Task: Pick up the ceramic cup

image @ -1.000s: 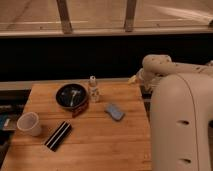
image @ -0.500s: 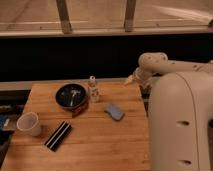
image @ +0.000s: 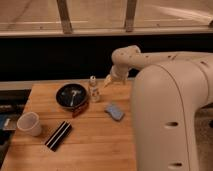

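**The gripper is far from the cup**

The gripper [image: 109, 80] hangs at the back of the wooden table [image: 105, 150], just to the right of the small clear bottle [image: 93, 89]. It points down and to the left. It is partly open. Nothing seems to be in it. The white arm [image: 131, 56] bends over it and goes back to the big white robot body [image: 172, 115] on the right.

Next to the bottle, on its left, is a dark bowl [image: 71, 95] with something light inside. In front of the gripper lies a small blue thing [image: 114, 111]. Closer to the front lies a flat black thing [image: 58, 135] with light stripes.

The ceramic cup [image: 29, 123] is well away from the gripper. It is white and stands with its mouth up, close to the left edge of the table. Nothing touches it. The black thing is the nearest neighbor, off to its right.

So I think the job has only begun. The step now is to reach the cup.

To do this well, the gripper should go up a bit first. Then it can pass over the bottle and the bowl and not knock them. The bottle is thin and would tip easily. The gripper should stop right above the cup, open wide enough for it, and come down slowly. The cup sits near the edge, so a bump from the right could push it off. Coming straight down is safer than sliding in. Then it should close gently and lift straight up.
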{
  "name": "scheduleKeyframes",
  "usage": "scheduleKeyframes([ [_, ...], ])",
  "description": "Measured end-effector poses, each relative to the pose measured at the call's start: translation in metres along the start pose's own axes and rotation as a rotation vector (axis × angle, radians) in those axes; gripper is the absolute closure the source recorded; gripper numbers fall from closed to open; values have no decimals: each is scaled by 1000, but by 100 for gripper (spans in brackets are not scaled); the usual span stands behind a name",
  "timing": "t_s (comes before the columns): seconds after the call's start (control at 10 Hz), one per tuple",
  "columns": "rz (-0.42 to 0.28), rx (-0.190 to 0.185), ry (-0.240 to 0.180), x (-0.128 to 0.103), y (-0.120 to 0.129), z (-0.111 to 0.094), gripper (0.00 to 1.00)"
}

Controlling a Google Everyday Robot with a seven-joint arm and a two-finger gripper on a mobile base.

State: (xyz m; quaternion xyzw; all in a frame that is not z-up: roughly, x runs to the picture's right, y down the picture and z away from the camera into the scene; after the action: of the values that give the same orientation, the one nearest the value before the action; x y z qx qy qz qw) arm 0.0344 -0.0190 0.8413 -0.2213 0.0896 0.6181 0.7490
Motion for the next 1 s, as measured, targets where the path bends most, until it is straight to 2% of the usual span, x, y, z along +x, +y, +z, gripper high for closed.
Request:
scheduleKeyframes([
  [0.4, -212, 22, 22, 35, 88, -28, 32],
  [0.6, -314, 6, 26, 55, 128, -42, 32],
  [0.7, -334, 3, 27, 58, 134, -45, 32],
  [1.0, -333, 2, 29, 59, 133, -43, 32],
])
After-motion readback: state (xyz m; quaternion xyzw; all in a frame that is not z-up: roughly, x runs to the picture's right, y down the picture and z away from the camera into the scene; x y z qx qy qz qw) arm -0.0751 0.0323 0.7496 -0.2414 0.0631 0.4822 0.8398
